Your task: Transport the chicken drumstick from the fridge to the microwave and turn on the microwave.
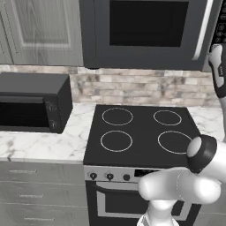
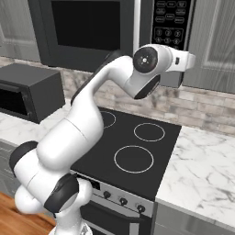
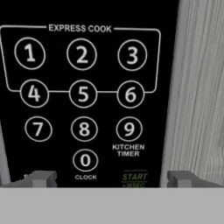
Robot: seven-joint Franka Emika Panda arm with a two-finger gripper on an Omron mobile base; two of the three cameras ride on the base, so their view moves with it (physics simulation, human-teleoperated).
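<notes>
- Left base view: taking the microwave (image 1: 145,33) as my landmark, its door is shut behind the black window, and the pale handle (image 1: 202,31) runs down the door's right side. My hand rises at the right edge of this view, just right of that handle, level with the button panel (image 1: 219,22). The chicken drumstick cannot be made out; I judge it sits behind the closed door, but I cannot confirm that.
- Right base view: my wrist points at the lower part of the button panel, right of the door. The black countertop oven (image 2: 27,94) stands well left and below the microwave, on the marble counter (image 2: 206,160). Risk: if I drift right I press the grey cupboard (image 2: 213,41) frame instead of a key.
- Hand view: my gripper (image 3: 111,178) is spread wide and holds nothing; its tips straddle the panel's bottom rows. The START key (image 3: 134,177) lies between the tips, right of centre, near the right one. Risk: pushing straight ahead with the fingers apart could touch nothing, or the left tip could hit a neighbouring key beside the 0 key (image 3: 85,160).
</notes>
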